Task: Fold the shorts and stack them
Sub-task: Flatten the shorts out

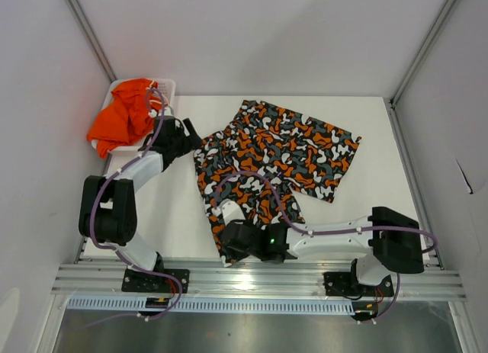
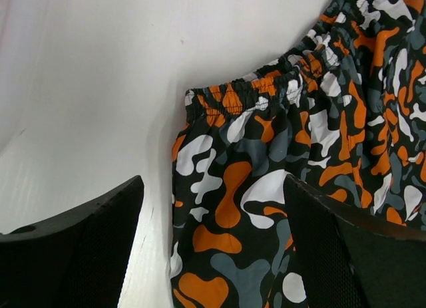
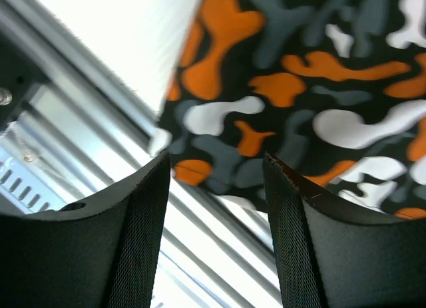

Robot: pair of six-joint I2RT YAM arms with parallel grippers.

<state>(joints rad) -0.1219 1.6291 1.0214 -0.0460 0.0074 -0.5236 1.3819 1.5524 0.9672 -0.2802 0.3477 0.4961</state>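
The patterned shorts [image 1: 282,151] lie spread flat on the white table, waistband at the left, legs toward the right and front. My left gripper [image 1: 191,143] is open at the waistband's left corner. In the left wrist view the fabric [image 2: 299,142] lies partly between the open fingers [image 2: 86,248], with nothing gripped. My right gripper [image 1: 226,245] is open at the near leg's hem by the table's front edge. The right wrist view shows that hem [image 3: 299,88] just beyond the open fingertips [image 3: 140,235]. The plain orange shorts [image 1: 122,118] lie bunched in the basket.
The white mesh basket [image 1: 165,85] stands at the table's back left corner against the wall. The aluminium rail [image 1: 259,280] runs along the front edge and shows under my right gripper [image 3: 216,221]. White walls close in the left, back and right sides.
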